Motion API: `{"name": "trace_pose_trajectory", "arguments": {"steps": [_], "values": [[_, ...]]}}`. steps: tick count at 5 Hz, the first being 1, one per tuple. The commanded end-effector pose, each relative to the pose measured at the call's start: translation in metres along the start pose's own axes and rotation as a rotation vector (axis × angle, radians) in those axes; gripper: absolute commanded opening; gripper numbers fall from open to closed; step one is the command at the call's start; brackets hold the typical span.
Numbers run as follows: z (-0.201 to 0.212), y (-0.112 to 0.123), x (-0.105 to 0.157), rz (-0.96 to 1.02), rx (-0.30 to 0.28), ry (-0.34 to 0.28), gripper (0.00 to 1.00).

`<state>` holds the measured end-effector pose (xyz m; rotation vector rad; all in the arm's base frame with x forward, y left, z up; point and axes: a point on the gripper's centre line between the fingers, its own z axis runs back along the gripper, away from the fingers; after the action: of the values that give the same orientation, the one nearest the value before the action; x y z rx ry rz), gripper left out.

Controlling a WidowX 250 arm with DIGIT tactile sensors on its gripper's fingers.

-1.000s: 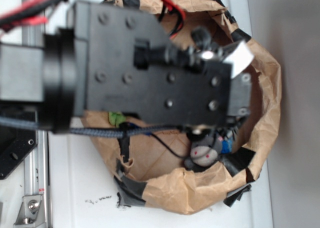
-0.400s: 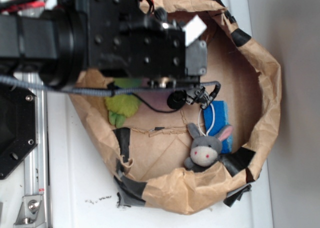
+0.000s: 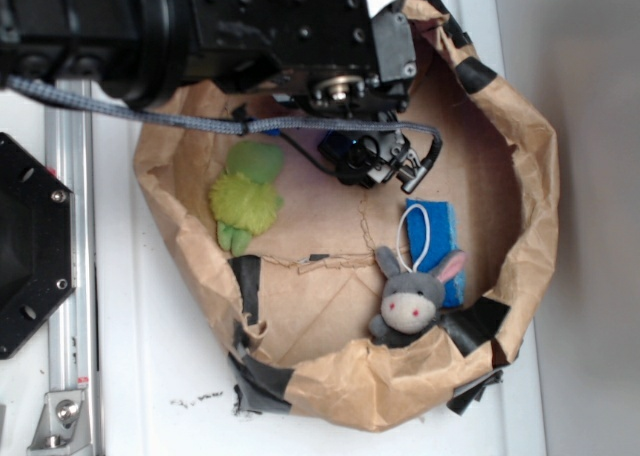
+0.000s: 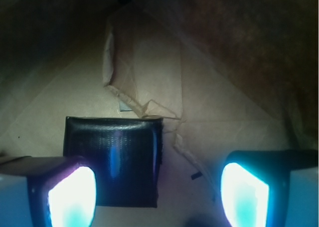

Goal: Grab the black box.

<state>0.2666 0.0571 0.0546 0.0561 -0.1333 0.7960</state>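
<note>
The black box [image 4: 117, 160] is a flat glossy square lying on the brown paper floor, seen in the wrist view at lower left. My gripper [image 4: 157, 199] is open. Its left fingertip [image 4: 70, 197] overlaps the box's left lower corner, and the right fingertip [image 4: 244, 194] stands well to the right of the box over bare paper. Most of the box lies between the fingers, nearer the left one. In the exterior view my gripper [image 3: 375, 161] hangs inside the paper bag at its upper middle, and the box beneath it is hidden by the arm.
A crumpled brown paper bag [image 3: 540, 206] with black tape walls in the workspace. Inside lie a green plush toy [image 3: 247, 198], a blue sponge and a grey donkey plush [image 3: 412, 301] with a white loop. A black hexagonal plate [image 3: 30, 246] and a metal rail [image 3: 70, 176] are at left.
The arm has moved toward the top of the exterior picture, uncovering the green plush, the sponge and the donkey. The gripper now sits over the bag's upper middle.
</note>
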Motion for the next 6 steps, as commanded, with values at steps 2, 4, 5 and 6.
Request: {"name": "trace_pose_trajectory", "arguments": {"steps": [2,4,5,6], "values": [[0.009,0.006,0.016,0.020,-0.026,-0.040,1.00],[-0.034,-0.012,0.006,0.026,-0.017,-0.072,1.00],[-0.052,-0.027,0.001,-0.003,0.022,-0.056,1.00],[-0.057,-0.043,-0.010,-0.035,0.001,0.015,1.00]]}}
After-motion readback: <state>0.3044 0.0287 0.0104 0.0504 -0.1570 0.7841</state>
